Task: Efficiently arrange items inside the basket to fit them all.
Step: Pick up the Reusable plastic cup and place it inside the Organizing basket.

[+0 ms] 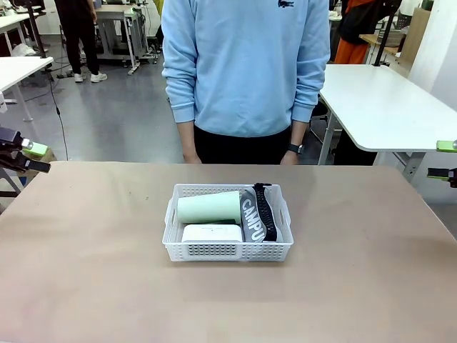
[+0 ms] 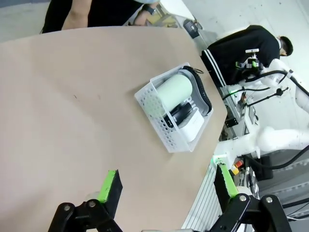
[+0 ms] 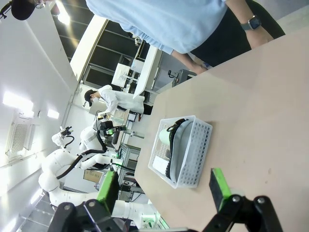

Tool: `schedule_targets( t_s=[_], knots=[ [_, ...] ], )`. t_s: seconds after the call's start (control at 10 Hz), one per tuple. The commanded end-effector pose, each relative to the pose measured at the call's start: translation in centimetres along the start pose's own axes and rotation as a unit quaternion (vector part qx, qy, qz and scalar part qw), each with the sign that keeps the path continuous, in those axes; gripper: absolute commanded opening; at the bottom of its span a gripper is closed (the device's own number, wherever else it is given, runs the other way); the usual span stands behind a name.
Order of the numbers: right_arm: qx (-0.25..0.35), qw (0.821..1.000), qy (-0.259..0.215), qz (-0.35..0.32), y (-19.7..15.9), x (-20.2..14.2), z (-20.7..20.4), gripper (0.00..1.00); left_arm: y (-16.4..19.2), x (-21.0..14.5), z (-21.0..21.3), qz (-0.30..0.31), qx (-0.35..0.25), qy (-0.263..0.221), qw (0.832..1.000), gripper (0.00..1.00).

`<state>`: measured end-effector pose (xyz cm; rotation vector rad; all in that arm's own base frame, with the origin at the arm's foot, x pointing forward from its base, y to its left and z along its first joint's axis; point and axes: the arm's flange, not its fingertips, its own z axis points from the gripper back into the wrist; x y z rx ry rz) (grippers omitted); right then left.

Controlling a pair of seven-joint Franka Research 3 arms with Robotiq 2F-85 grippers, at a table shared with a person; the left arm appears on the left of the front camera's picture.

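White basket (image 1: 227, 250) holding green cup (image 1: 208, 208), white box (image 1: 211, 233), pouch (image 1: 251, 216), both tools wide, empty

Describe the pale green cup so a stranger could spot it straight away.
Mid-table sits a white perforated basket. The pale green cup lies on its side in its far left part, behind a white box. It is the only green, cylindrical item there.

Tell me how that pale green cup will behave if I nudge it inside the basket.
The pale green cup lies on its side in the basket, so it would probably roll rather than slide. It looks like thin plastic, likely light and easy to shift. The grey pouch beside it and the basket wall should stop it quickly.
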<state>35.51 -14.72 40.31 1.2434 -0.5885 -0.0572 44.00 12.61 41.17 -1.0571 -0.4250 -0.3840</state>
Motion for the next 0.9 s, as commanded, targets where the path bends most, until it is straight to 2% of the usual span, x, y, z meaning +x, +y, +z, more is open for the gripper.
schedule_targets(
  t_s=[0.0, 0.8],
  knots=[
    [0.003, 1.0, 0.002, 0.009, 0.18, -0.16, 0.22, 1.0, -0.03, -0.26, 0.51, 0.006, 0.005, 0.002, 1.0, 1.0],
    [0.003, 1.0, 0.002, 0.009, 0.18, -0.16, 0.22, 1.0, -0.03, -0.26, 0.51, 0.006, 0.005, 0.002, 1.0, 1.0]
  ],
)
